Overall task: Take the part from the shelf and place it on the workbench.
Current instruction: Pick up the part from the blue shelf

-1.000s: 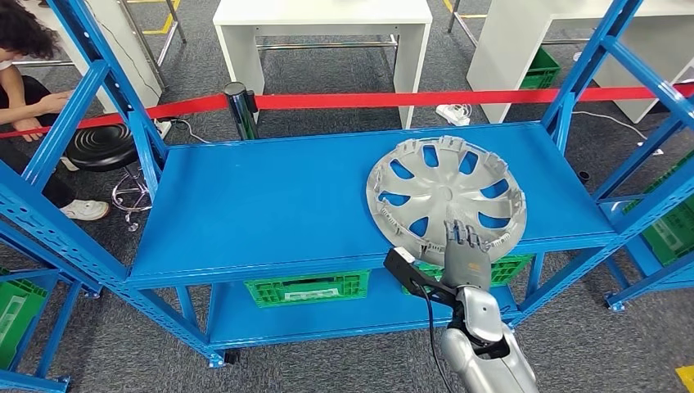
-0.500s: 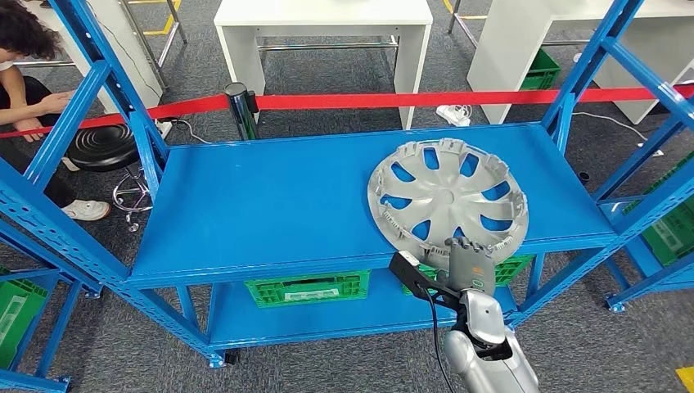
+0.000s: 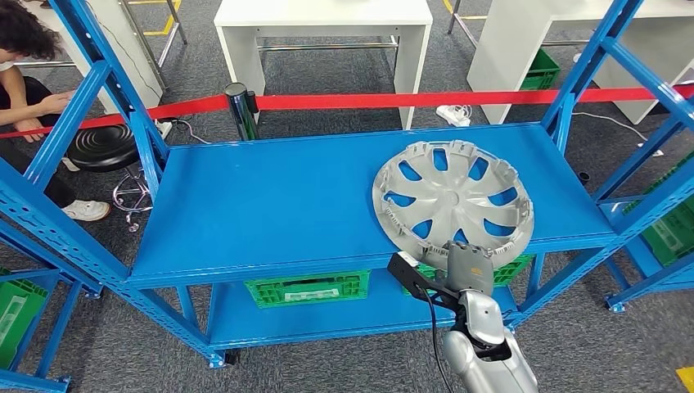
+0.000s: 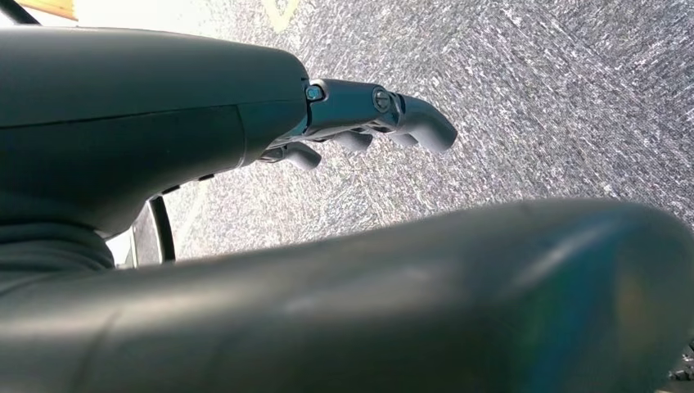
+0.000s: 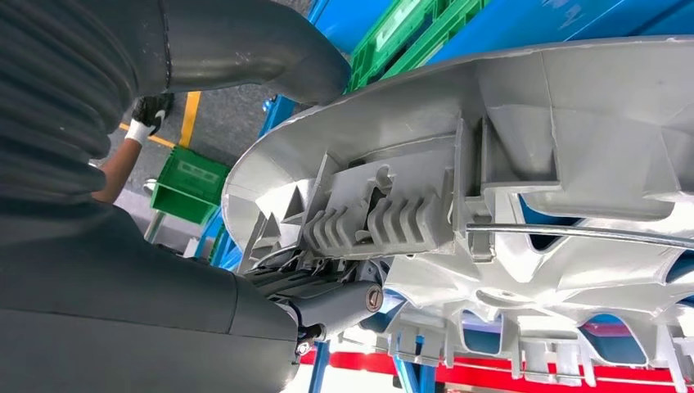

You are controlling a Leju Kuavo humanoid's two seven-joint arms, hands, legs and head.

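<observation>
Shelving in blue steel (image 3: 270,205) fills the room in front of the robot, and at the far left a person (image 3: 24,49) crouches beside a black stool (image 3: 102,147), well apart from the work. The left hand (image 4: 368,115) hangs over grey carpet, fingers loosely apart and holding nothing. Further right, the silver hubcap (image 3: 452,199) lies on the shelf's top deck near its right end, inner ribbed side up, its near rim at the front edge. The right hand (image 3: 468,266) has that near rim: in the right wrist view the fingers lie on top of the rim and the thumb runs under it. By my reckoning only the grip is made. Lifting off, carrying to the workbench and setting down are all left.
</observation>
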